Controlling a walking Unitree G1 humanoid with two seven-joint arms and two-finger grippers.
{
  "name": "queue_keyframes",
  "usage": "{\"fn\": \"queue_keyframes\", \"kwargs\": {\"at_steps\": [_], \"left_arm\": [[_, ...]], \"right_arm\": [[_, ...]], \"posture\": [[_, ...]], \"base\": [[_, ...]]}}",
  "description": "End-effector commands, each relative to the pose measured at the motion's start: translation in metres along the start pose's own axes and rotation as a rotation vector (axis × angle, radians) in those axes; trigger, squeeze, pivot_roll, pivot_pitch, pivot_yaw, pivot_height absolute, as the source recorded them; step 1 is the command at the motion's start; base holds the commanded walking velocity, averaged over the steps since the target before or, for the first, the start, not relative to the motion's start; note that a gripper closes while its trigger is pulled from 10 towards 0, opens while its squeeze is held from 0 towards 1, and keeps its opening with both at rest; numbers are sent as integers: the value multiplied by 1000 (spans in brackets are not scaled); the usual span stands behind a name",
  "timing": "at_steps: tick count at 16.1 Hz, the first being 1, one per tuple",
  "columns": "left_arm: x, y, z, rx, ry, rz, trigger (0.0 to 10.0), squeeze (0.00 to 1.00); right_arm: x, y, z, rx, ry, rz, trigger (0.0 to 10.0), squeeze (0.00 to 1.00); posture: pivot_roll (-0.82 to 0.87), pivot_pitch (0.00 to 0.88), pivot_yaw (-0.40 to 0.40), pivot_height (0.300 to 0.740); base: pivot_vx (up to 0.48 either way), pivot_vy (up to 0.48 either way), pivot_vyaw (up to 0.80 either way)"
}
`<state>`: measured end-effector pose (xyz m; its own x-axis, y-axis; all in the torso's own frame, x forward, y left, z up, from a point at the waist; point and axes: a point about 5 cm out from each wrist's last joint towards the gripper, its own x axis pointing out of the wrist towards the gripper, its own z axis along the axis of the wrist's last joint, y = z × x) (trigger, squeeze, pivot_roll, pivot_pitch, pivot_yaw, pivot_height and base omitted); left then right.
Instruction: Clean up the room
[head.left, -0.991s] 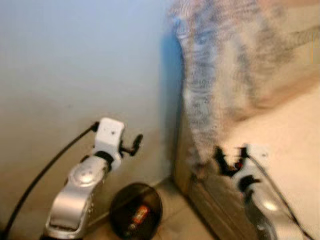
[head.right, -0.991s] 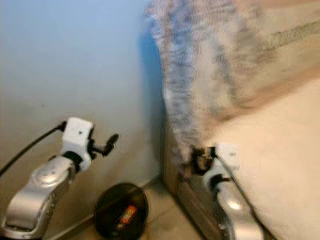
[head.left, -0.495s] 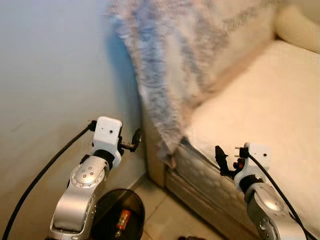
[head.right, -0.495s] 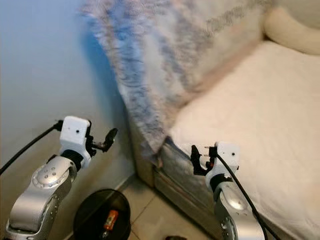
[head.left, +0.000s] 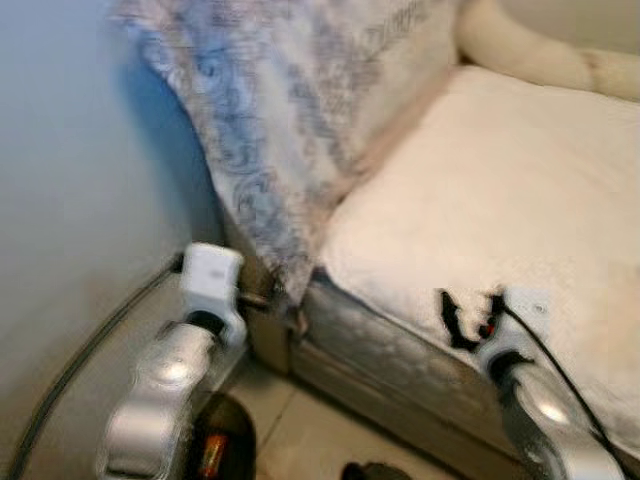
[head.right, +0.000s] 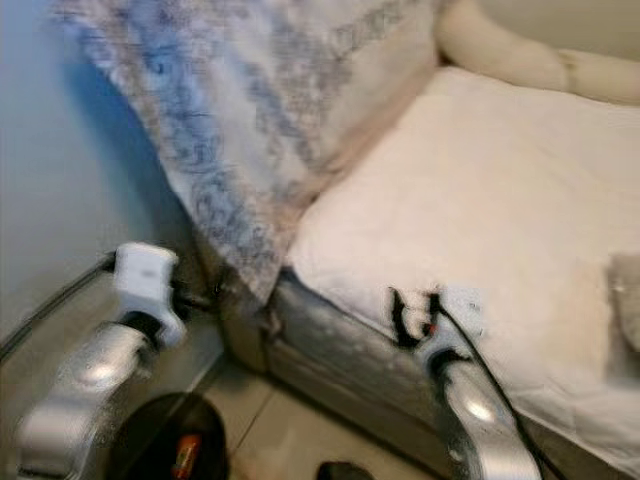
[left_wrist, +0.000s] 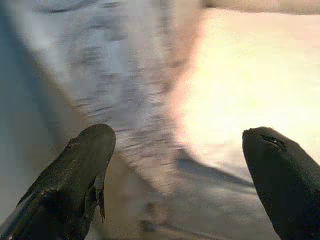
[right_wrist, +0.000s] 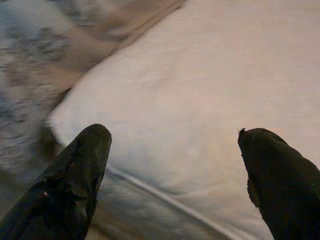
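Note:
A blue-grey patterned blanket (head.left: 270, 110) hangs over the arm of a cream sofa, its corner drooping by the seat's front. The seat cushion (head.left: 500, 180) is pale and bare. My left gripper (head.left: 265, 298) is held out beside the blanket's lower corner, at the sofa's front corner; the left wrist view shows its fingers (left_wrist: 85, 165) open with nothing between them. My right gripper (head.left: 468, 318) hovers over the seat's front edge, and its fingers (right_wrist: 75, 170) are open too. A grey piece of cloth (head.right: 625, 300) lies on the cushion at the far right.
A pale wall (head.left: 70, 200) stands close on the left. On the floor below my left arm sits a round black container (head.left: 230, 440) holding an orange item (head.left: 210, 455). A small dark object (head.left: 370, 470) lies on the tiled floor before the sofa.
The whole picture has shifted, so the camera has turned right: wall and blanket slid left and more of the seat shows. Both arms keep their raised pose, grippers still open.

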<state>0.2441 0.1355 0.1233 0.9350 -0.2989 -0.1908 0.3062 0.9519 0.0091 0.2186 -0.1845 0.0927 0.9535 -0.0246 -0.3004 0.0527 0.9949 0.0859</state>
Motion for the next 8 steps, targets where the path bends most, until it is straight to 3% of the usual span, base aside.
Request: {"fn": "queue_keyframes", "kwargs": {"at_steps": [1,6,8], "left_arm": [[-3,3,4,9,-22,-6,10000,0],[-1,1,5,14,-26,-37,10000,0],[-1,2,5,14,-27,-40,10000,0]], "right_arm": [[-2,2,4,11,-26,-1,10000,0],[-4,-1,4,9,-35,-18,10000,0],[-4,-2,4,11,-38,-21,10000,0]], "posture": [[27,0,-11,740],[12,0,0,740],[11,0,0,740]], "base": [[0,0,-750],[0,0,-750],[251,0,-753]]}}
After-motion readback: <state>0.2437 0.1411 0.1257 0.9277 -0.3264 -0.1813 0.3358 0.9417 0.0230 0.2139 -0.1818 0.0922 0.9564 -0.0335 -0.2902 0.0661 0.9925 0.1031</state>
